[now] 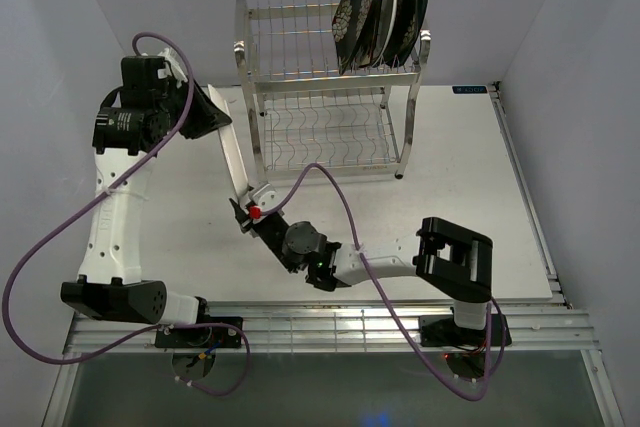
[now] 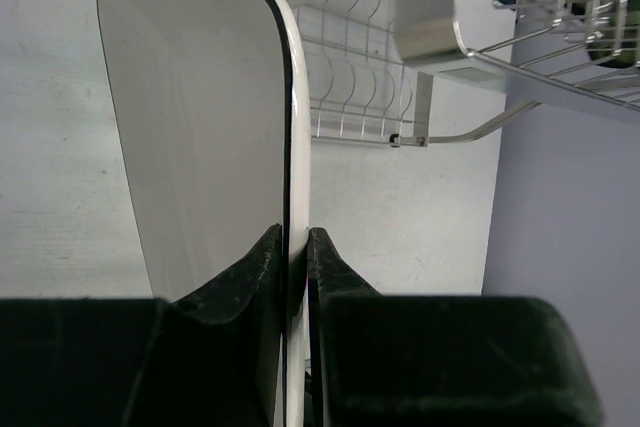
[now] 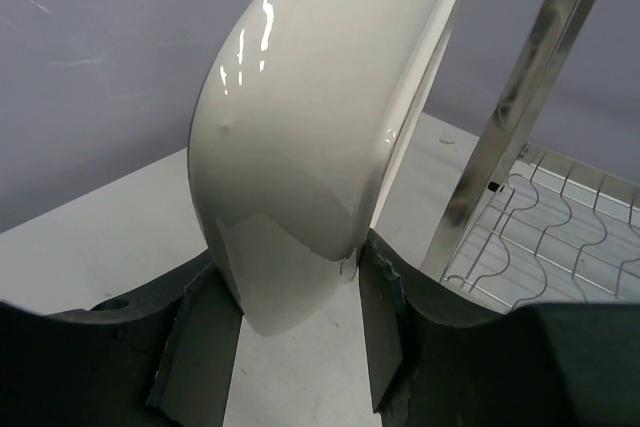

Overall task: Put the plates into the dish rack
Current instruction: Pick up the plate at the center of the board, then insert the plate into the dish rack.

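My left gripper (image 2: 293,237) and right gripper (image 3: 295,267) both clamp the white plate (image 1: 237,162) (handover, I reckon), so one must let go before the rack (image 1: 330,75).

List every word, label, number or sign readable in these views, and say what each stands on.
Nothing reads clearly.
On the table's far edge, a blue sticker: print too small to read.
On the left arm, a round label: white print, blurred.
No text on the white plate in both claws or the dish rack.
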Available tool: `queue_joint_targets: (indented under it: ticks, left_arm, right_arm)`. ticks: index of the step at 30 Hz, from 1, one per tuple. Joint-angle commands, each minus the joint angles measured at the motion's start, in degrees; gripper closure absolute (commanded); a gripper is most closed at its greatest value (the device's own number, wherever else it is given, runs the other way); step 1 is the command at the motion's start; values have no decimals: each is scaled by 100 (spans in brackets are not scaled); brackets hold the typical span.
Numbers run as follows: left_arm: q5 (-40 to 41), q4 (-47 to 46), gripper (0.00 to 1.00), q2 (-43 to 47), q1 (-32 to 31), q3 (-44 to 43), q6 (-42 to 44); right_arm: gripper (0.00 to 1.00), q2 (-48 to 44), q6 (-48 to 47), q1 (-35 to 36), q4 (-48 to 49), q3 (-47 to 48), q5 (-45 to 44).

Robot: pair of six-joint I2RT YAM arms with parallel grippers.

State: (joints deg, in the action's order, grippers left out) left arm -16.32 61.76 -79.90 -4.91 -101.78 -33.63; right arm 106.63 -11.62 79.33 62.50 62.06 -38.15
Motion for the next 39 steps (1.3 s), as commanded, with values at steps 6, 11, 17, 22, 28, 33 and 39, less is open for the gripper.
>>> queue_joint_targets:
  ticks: [6, 11, 17, 22, 28, 33, 39]
  left_arm:
    - [-810, -980, 100, 132, 7, -756, -416]
    - [-1049, -1332, 100, 53, 7, -888, -592]
    - [-1347, -2095, 100, 202, 7, -563, -908]
    - [-1453, -2317, 100, 299, 7, -492, -1040]
    - [-1427, -2493, 100, 449, 7, -597, -1172]
    - [-1479, -2546, 100, 527, 7, -721, -1260]
    - [-1532, -2800, 100, 765, 7, -668, -1374]
  right_arm:
    - [81, -564, -824, 100, 96, 912, 528]
    - [82, -608, -1140, 83, -89, 1255, 537]
    - [81, -714, -1457, 48, -107, 1457, 475]
    - [82, -810, -1659, 12, -177, 1624, 519]
    - [82, -863, -1826, -14, -177, 1791, 519]
    - [82, -898, -1897, -23, -221, 1906, 625]
    - [82, -986, -2107, -23, -168, 2012, 651]
